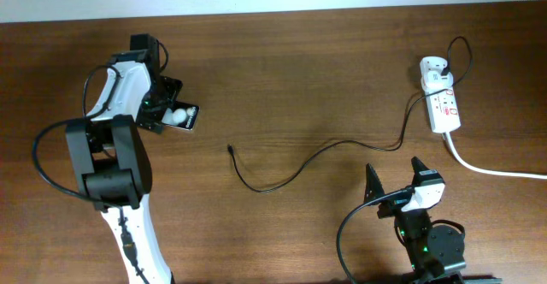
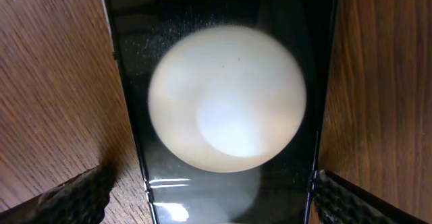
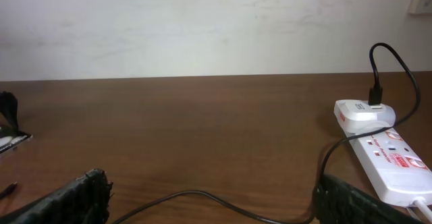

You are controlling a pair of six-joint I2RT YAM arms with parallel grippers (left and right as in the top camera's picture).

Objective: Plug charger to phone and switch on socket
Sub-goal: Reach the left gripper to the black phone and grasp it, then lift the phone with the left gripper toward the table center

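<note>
The phone (image 1: pixel 182 116) lies flat on the table at the left, black and glossy with white light spots. My left gripper (image 1: pixel 162 104) is down over it. In the left wrist view the phone (image 2: pixel 223 62) runs down the middle of the frame and the open left gripper (image 2: pixel 216 207) straddles it, with a gap at the left finger. The charger cable (image 1: pixel 295 168) runs from its loose plug tip (image 1: pixel 231 150) to the white adapter (image 1: pixel 433 68), which sits in the socket strip (image 1: pixel 444 106). My right gripper (image 1: pixel 395 177) is open and empty. In its view (image 3: pixel 216 207) the cable (image 3: pixel 202 196) passes between the fingers.
The strip's thick white cord (image 1: pixel 496 171) runs off the right edge. The right wrist view shows the strip (image 3: pixel 385 158) and adapter (image 3: pixel 364 113) at the right, and a white wall behind the table's far edge.
</note>
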